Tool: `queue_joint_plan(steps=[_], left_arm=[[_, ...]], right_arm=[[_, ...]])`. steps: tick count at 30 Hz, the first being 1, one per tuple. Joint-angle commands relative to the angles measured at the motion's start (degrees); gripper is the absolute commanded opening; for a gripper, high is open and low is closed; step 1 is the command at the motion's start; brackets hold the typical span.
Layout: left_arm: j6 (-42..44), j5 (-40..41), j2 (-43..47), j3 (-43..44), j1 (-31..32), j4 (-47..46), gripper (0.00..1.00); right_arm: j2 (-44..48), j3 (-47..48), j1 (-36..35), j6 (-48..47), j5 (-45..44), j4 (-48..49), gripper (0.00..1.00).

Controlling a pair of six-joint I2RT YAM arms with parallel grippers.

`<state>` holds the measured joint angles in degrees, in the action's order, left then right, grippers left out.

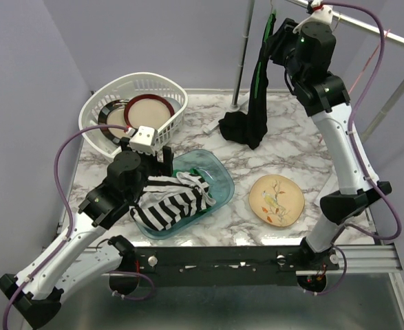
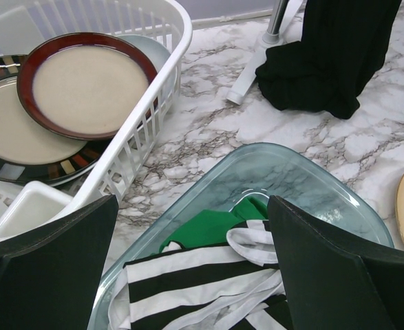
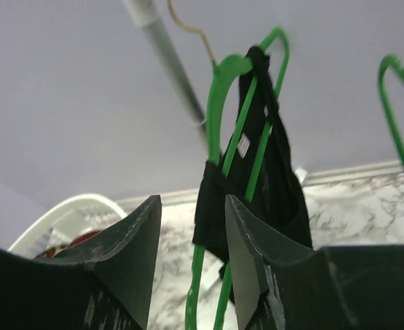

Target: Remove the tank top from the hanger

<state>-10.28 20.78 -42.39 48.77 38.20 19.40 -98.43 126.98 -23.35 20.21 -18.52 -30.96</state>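
Dark fingers of the left gripper are seen closest in the left wrist view, spread wide apart with nothing held between them. Below them a clear glass dish is seen, in which a black-and-white striped garment and a green cloth are piled. Just beside the dish, a white basket is set at the table's far left, and several plates are stacked in it, a red-rimmed plate uppermost. A cream plate with a bird motif is laid on the marble table, to the right of the dish.

The right gripper is raised high at the back, level with the top of the green hanger. Its jaws are parted. An edge of the black tank top is seen through the gap, but whether it is touched cannot be told. The tank top is still draped on the hanger beside the upright pole. Its lower end is bunched on the table near the pole's foot. A second green hanger is partly seen to the right.
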Motion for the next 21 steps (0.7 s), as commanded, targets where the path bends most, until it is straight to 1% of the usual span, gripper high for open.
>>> queue_joint_plan(steps=[1,3,4,6,12,16,21], left_arm=[[0.3,-0.2,0.5,0.1,-0.4,-0.2,0.99],[0.3,-0.1,0.4,0.1,-0.4,-0.2,0.99],[0.3,-0.1,0.2,0.1,-0.5,-0.1,0.99],[0.3,-0.1,0.2,0.2,-0.4,0.0,0.99],[0.3,-0.1,0.6,0.1,-0.4,-0.1,0.99],[0.3,-0.1,1.3,0.0,-0.4,-0.1,0.99],[0.4,0.0,1.4,-0.2,-0.4,-0.4,0.99]], right_arm=[[-4.3,4.0,-0.6,-3.7,-13.4,12.3,0.49],[-7.7,8.6,-0.6,-4.3,-14.5,9.7,0.48],[-9.0,12.6,-0.6,-4.6,-14.2,9.0,0.48],[-11.7,14.3,-0.6,-4.7,-12.3,8.7,0.48],[-12.1,10.1,-0.6,-4.2,-12.9,13.5,0.47],[-14.9,12.9,-0.5,-4.7,-12.7,13.0,0.45],[-16.8,13.0,-0.6,-4.7,-14.8,13.1,0.43]])
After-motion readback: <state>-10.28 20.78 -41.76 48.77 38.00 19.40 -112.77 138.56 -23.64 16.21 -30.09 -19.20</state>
